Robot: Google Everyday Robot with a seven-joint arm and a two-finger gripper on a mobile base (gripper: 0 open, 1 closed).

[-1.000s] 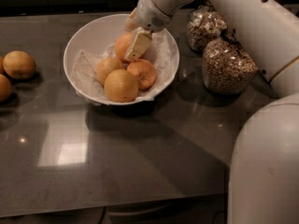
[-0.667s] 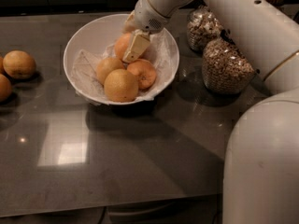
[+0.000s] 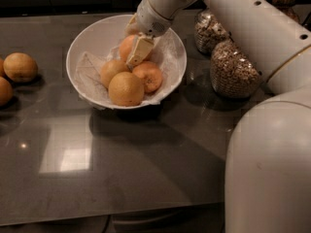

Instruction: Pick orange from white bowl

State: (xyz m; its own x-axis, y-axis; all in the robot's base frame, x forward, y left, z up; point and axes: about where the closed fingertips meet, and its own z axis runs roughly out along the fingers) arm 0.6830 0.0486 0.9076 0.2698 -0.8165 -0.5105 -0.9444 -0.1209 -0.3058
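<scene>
Three loose fruits (image 3: 19,67) at far left. White bowl (image 3: 85,35) upper centre; the orange (image 3: 125,46) sits at its back, above paler fruits (image 3: 125,88). Gripper (image 3: 138,47) is down against it (clamped or not: cannot tell). Likely firm, smooth, fairly heavy, so best held across the middle. Cereal jars (image 3: 233,72) at right.

Pincer (image 3: 138,50) edged slightly left since a second ago; now sits low in white bowl (image 3: 77,47), against front of rear orange (image 3: 126,45). Wrist (image 3: 154,11) above it shifted left by same small amount. Big arm shell (image 3: 272,169) in right foreground swung further left, covering more desk (image 3: 121,169) than before. Upper arm link (image 3: 252,28) dropped a little lower across top right, closer in view to nearer jar (image 3: 232,74).
</scene>
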